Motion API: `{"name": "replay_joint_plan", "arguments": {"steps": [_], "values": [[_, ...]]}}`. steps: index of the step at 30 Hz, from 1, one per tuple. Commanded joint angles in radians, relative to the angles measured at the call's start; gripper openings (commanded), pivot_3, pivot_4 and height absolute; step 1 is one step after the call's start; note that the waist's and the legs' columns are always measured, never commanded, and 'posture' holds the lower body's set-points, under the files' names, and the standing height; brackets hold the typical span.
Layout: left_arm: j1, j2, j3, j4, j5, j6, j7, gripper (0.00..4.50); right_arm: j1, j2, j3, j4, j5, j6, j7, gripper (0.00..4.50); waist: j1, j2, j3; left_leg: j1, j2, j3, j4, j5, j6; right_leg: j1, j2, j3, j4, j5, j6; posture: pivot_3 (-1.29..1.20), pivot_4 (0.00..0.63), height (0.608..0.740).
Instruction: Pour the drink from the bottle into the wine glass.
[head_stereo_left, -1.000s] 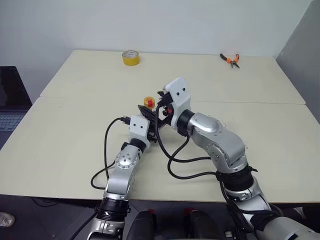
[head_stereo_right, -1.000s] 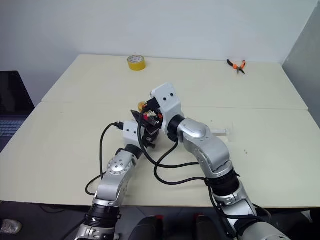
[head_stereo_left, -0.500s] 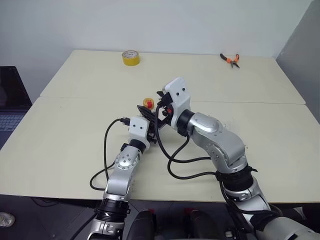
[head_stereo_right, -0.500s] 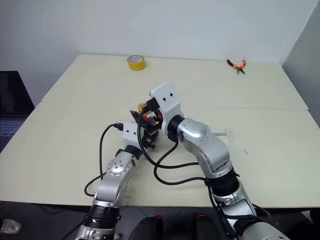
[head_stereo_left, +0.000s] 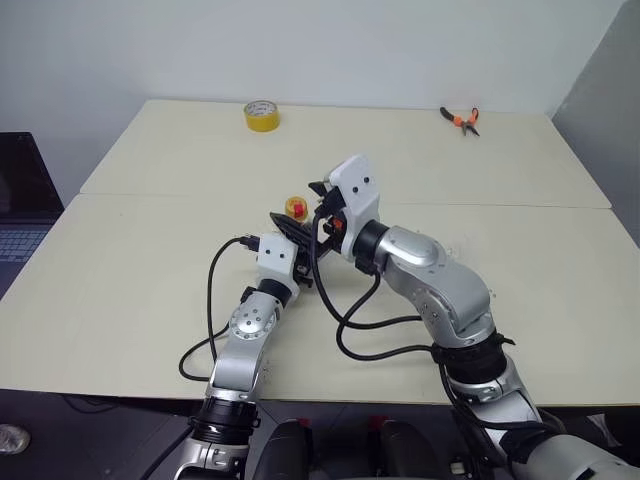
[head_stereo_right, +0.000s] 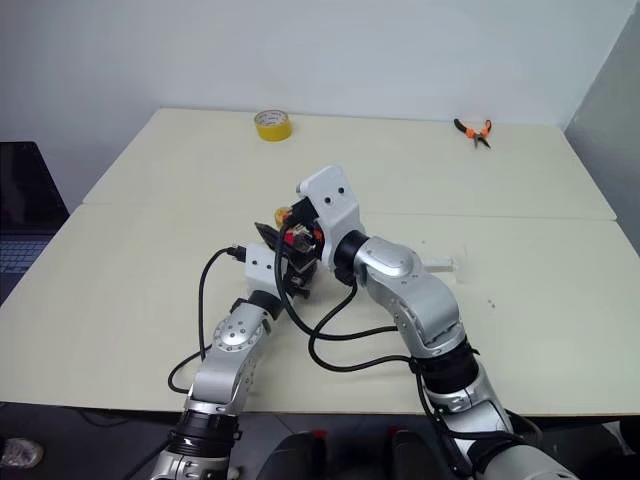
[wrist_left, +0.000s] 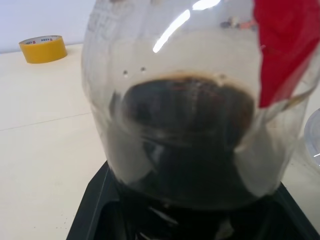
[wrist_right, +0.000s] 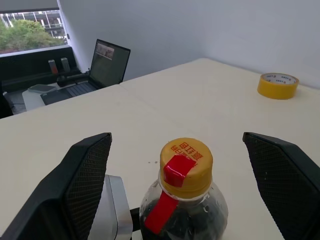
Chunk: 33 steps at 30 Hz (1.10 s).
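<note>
The bottle stands upright near the middle of the table, its yellow cap on, with a red strip running down from the cap over the neck. The drink, dark brown, fills only the lower part of the round clear body. The left gripper is clenched on the bottle's body, its black fingers on either side low down. The right gripper hangs just above the cap with its fingers spread wide to both sides, touching nothing. The wine glass is a faint clear shape on the table to the right of the right arm; whether it stands or lies I cannot tell. At the table's far edge sit a yellow tape roll and orange-handled pliers, well apart
</note>
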Motion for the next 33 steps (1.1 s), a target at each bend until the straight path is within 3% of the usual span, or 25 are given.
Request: {"name": "replay_joint_plan", "arguments": {"steps": [1,18,25,28,33], "values": [[-0.007,0.000,0.014,-0.064,0.000,-0.020,0.008,1.82,0.003,-0.002,-0.004,-0.056,0.012,-0.052,0.031,4.50,0.000,0.000,0.000,0.000,0.000,0.000,0.000,0.000,0.000,0.000,0.000,0.000,0.000,0.000,0.000,0.00,0.150,0.740],[-0.006,0.005,0.057,-0.065,-0.017,-0.015,0.006,1.82,0.063,-0.011,-0.071,-0.080,0.043,-0.268,0.110,4.50,0.000,0.000,0.000,0.000,0.000,0.000,0.000,0.000,0.000,0.000,0.000,0.000,-0.001,0.000,0.000,0.00,0.150,0.740],[-0.002,0.001,0.058,-0.065,-0.018,-0.017,0.003,1.82,0.063,-0.078,-0.214,-0.162,0.319,-0.130,0.219,4.50,0.001,0.000,0.001,0.000,0.000,-0.001,0.000,0.000,0.000,0.001,0.000,-0.001,-0.002,0.000,0.000,0.00,0.150,0.740],[0.000,0.004,0.062,-0.063,-0.019,-0.018,0.001,1.82,0.037,-0.091,-0.276,-0.162,0.393,-0.110,0.197,4.50,0.001,0.000,0.001,0.000,0.000,-0.001,0.000,0.000,0.000,0.001,0.000,-0.001,-0.002,0.000,0.000,0.00,0.150,0.740],[0.002,0.007,0.070,-0.064,-0.018,-0.016,0.001,1.82,-0.002,-0.090,-0.245,-0.072,0.104,-0.351,0.033,4.50,-0.002,0.000,0.001,0.000,0.000,-0.001,-0.001,0.000,0.000,0.000,0.000,-0.001,-0.002,0.000,0.000,0.00,0.150,0.740]]}}
